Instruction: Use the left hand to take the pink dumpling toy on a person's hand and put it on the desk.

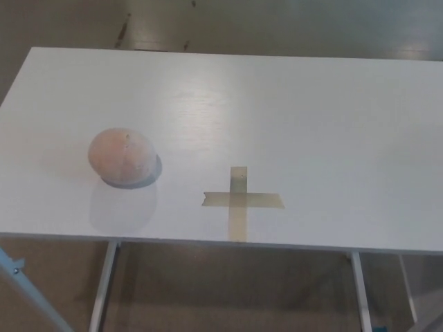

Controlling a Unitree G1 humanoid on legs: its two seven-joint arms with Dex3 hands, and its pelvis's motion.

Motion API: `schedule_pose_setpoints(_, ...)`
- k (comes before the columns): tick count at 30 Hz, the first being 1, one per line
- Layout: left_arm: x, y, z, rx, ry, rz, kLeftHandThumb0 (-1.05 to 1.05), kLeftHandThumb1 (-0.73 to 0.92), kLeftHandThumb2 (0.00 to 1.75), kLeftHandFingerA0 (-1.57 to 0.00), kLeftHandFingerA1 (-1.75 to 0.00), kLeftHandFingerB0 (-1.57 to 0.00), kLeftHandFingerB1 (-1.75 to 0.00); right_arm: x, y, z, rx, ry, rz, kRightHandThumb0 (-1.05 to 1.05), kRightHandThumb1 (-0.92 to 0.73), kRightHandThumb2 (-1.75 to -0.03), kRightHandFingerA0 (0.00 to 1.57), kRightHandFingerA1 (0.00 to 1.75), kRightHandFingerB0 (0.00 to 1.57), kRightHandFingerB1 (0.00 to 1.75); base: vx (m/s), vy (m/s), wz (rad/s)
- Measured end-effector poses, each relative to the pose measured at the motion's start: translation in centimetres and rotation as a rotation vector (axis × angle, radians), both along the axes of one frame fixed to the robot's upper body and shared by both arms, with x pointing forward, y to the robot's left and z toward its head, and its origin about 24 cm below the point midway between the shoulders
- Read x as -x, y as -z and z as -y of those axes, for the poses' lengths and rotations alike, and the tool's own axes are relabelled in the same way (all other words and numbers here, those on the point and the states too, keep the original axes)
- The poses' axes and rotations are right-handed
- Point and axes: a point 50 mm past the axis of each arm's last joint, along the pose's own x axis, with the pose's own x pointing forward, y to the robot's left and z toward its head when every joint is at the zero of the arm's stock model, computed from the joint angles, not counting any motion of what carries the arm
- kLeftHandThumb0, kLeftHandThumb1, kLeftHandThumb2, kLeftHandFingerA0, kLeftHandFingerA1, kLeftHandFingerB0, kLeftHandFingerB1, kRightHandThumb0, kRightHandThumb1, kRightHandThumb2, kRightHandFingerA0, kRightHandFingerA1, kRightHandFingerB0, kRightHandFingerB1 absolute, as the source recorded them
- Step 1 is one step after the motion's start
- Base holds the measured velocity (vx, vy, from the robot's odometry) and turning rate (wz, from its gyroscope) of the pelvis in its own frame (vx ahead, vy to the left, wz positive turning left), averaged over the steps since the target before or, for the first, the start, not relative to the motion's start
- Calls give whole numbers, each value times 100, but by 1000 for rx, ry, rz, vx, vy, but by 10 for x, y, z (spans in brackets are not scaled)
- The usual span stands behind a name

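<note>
The pink dumpling toy (121,157) sits by itself on the white bench (311,124), over at about nine o'clock from the middle of the top, resting on its flat underside with a soft shadow spilling toward the near edge. Nothing touches it. At roughly three o'clock from it, a little nearer the front, a cross of tan tape (240,200) is stuck flat to the surface, well apart from the toy. No person's hand is anywhere to be seen, and neither robot hand is in sight, so I can't say whether either is open or closed; certainly nothing grips the toy. From where things lie, the placing looks done. What could still spoil it, I'd judge, is the toy's rounded shape and its spot not far from the bench's front edge at six o'clock: a bump to the bench legs (104,283), or an arm brushing past, might roll or nudge it toward that edge and off onto the floor (277,21).
</note>
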Motion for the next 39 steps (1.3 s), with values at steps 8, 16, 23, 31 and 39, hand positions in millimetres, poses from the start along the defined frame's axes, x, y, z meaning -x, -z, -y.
schedule_pose_setpoints(8,-2,-1,-1,-19,5,0,-73,75,96,-19,-42,-8,-37,-1,0,-1,5,-14,5,-29,-74,-62,59,44,50,41,0,0,0)
schedule_pose_setpoints(16,-1,0,-1,-24,3,0,-68,88,67,-27,-31,-14,-26,-2,-1,-1,4,-12,9,-29,-74,-62,59,44,49,40,0,0,0)
schedule_pose_setpoints(23,-1,0,-1,-28,11,-3,-71,74,93,-20,-41,-10,-37,-4,-1,-1,4,-13,15,-30,-74,-63,58,43,48,40,0,0,0)
schedule_pose_setpoints(31,-1,0,-1,-31,10,-1,-67,87,66,-27,-31,-14,-26,-7,-2,-1,0,-8,23,-30,-74,-63,59,43,49,40,0,0,0)
schedule_pose_setpoints(39,-1,0,-1,-31,9,-1,-71,74,93,-19,-41,-10,-37,-9,-3,-1,0,-10,28,-30,-74,-63,59,44,50,41,0,0,0)
